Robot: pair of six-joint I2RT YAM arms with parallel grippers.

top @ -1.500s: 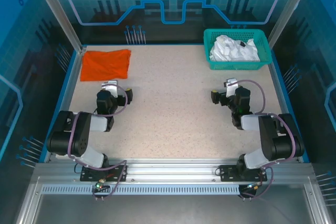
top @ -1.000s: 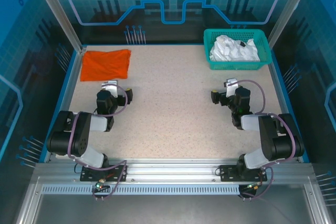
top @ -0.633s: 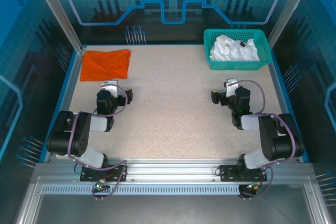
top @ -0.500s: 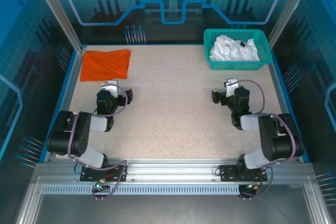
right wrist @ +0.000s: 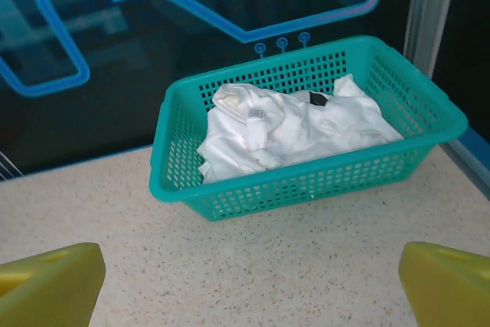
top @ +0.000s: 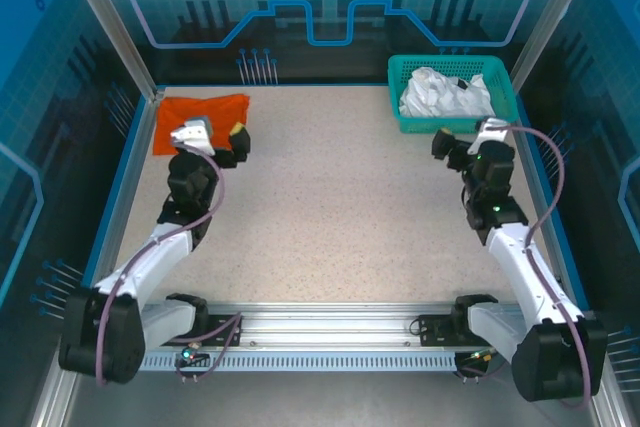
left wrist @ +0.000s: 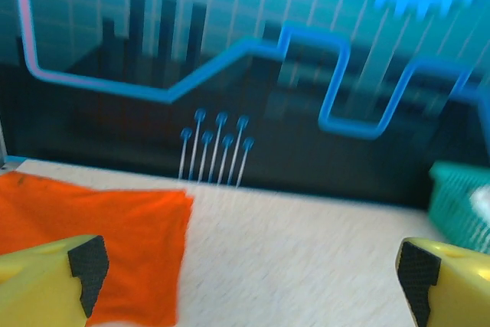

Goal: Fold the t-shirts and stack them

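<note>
Jaws wide apart and empty on left gripper (top: 215, 131) and right gripper (top: 468, 137); orange-red t-shirt (top: 200, 107) flat, upper left; white t-shirt (top: 445, 94) crumpled in teal basket (top: 415, 124), upper right; likely risk: grasp snagging mesh, dragging basket along.

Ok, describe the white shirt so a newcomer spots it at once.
On the table, find the teal mesh basket, far right corner. The white shirt lies crumpled inside it. The other shirt is orange-red and lies flat.
</note>
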